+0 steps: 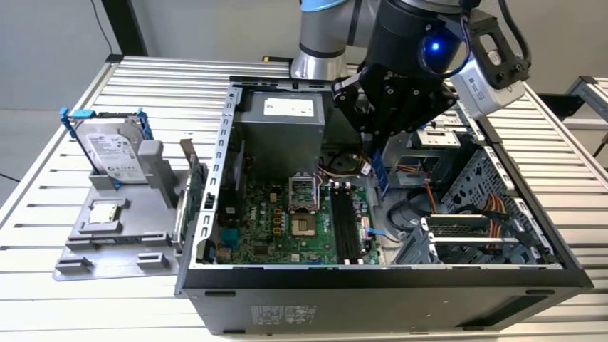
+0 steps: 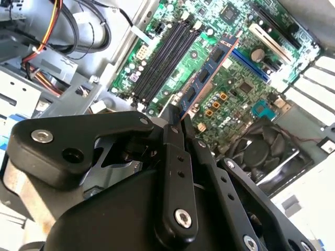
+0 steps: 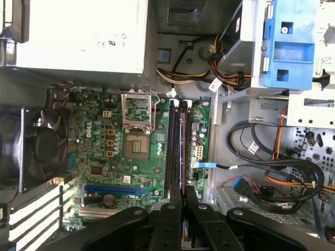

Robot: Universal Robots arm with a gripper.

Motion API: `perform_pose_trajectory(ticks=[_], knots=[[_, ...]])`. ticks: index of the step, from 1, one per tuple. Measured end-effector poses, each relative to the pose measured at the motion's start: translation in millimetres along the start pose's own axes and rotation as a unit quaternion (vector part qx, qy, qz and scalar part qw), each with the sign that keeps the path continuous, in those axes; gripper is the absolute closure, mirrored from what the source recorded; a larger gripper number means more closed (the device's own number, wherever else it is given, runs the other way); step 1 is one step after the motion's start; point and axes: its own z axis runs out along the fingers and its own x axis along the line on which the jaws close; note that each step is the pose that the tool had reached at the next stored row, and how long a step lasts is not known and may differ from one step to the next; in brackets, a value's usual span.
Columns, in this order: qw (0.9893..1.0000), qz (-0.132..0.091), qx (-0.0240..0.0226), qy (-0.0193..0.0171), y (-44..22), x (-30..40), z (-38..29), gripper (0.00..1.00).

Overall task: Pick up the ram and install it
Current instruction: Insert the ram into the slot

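One ram (image 2: 207, 70) pinched edgewise between fingers (image 2: 172, 137), apparently above four motherboard slots (image 3: 178, 141).

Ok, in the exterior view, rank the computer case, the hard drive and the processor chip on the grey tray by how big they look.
1. Computer case, by far the largest.
2. Hard drive, standing in the grey tray.
3. Processor chip, smallest, lying flat on the tray.
The drive and chip sit at similar distance, so that order is fairly safe.
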Motion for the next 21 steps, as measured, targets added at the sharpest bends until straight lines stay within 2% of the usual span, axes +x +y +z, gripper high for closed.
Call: perform_pose_trajectory(ticks=[4,8,14,21], knots=[[0.9998,0.020,-0.0004,-0.0001,0.0,0.0,0.1,1.00],[0.9998,0.021,-0.0003,-0.0001,0.0,-1.2,0.3,1.00],[0.9998,0.021,-0.0005,-0.0001,0.0,-14.5,1.7,1.00],[0.9998,0.021,-0.0003,-0.0001,0.6,-25.4,4.1,1.00]])
